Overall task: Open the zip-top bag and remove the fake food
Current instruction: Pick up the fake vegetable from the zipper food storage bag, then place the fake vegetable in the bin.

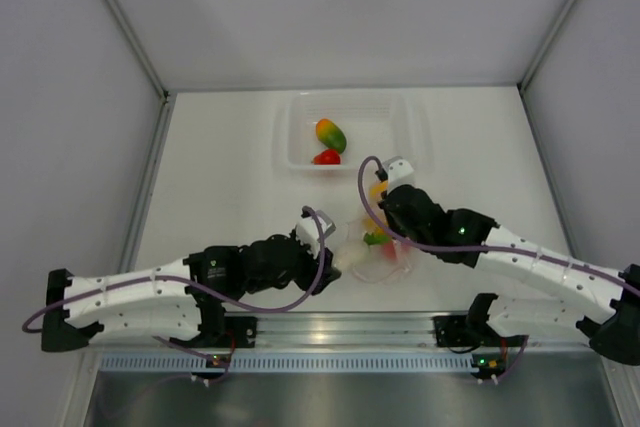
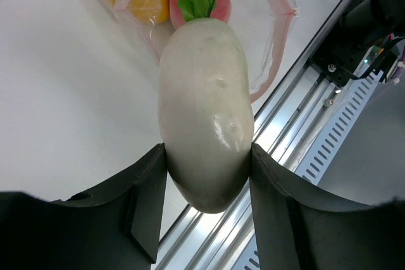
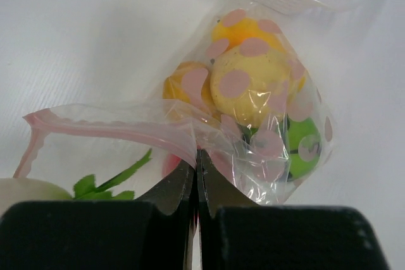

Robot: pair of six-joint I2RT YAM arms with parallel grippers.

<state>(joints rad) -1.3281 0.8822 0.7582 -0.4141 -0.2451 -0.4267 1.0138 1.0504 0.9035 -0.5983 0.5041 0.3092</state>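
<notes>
The left fingers (image 2: 147,197) clamp the blunt end of a white radish (image 2: 202,105). Its long axis runs straight from them to the bag (image 3: 266,150), leaves at the bag's mouth. The right fingers (image 3: 180,188), pressed together, pinch the bag's lip. Other food (image 3: 250,83) sits inside the bag, and the tub (image 1: 288,137) lies beyond it. Pulling the radish back along its axis looks right.

Clear bag (image 3: 269,156) w/ pink dots; white radish (image 2: 202,112), green top; tub (image 1: 292,137) prob. clear.
</notes>
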